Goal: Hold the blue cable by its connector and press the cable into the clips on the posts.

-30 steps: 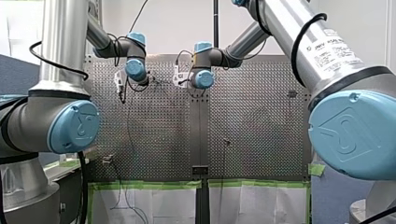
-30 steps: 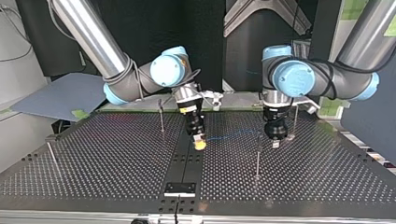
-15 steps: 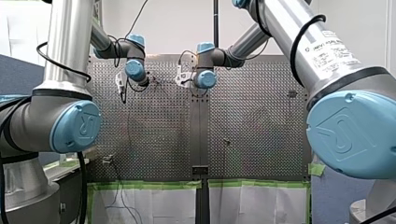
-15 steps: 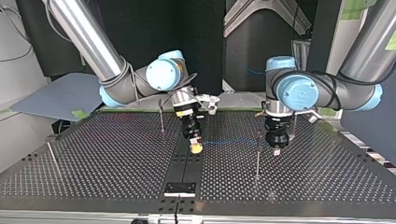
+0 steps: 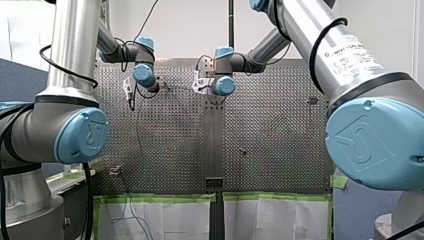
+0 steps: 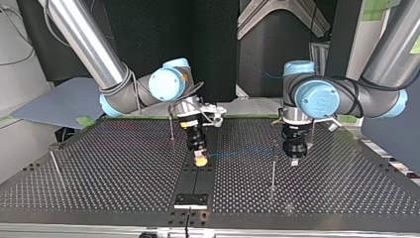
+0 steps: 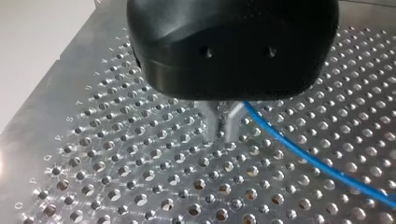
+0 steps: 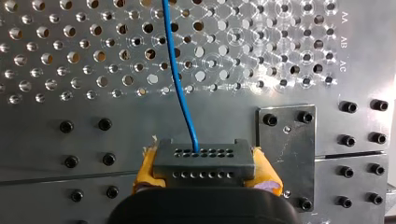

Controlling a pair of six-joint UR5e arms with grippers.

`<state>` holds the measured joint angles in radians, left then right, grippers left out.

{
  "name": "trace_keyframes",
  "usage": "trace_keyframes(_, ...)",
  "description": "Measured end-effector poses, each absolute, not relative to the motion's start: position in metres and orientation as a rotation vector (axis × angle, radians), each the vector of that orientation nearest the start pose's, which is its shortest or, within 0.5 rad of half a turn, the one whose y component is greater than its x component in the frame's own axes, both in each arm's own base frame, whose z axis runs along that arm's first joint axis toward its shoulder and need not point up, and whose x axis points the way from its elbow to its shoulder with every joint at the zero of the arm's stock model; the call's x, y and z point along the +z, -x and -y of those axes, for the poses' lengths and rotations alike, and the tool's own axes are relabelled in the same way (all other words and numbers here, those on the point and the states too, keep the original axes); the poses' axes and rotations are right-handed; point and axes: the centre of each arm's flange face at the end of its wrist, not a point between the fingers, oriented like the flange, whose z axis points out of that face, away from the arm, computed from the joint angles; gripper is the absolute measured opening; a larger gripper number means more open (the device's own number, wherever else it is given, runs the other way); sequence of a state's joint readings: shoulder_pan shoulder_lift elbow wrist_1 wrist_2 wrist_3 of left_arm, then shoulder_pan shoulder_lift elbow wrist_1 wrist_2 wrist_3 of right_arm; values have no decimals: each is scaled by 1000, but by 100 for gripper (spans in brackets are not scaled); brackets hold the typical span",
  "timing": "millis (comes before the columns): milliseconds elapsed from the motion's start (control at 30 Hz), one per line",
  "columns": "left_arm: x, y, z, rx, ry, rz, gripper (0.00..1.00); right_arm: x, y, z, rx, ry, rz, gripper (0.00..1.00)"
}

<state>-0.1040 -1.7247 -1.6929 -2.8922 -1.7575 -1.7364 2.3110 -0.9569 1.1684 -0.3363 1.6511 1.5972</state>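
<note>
Top view, nearest first: a small black plate (image 6: 190, 200) sits at the surface (image 6: 99, 188) edge. The side post (image 6: 53, 166) is at the view's left. The near post (image 6: 273, 166) stands between the grippers and crosses the blue cable (image 6: 237, 153); contact unclear. My right gripper (image 6: 200, 160), with yellow pads, clamps the dark connector (image 8: 204, 158), and the cable runs ahead from it. My left gripper (image 6: 294, 160) has its metal fingers (image 7: 232, 122) slightly apart, with the cable just beside them. The far post (image 6: 171, 124) is behind.
</note>
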Motion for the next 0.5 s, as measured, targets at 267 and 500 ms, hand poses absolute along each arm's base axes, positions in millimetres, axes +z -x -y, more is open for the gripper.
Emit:
trace_keyframes(267,369,-517,169,8,175,-1628,98,340,-590,462,1783,-1551,798,0)
trace_keyframes(500,365,-510,167,69,176,-1677,98,340,-590,462,1781,-1552,800,0)
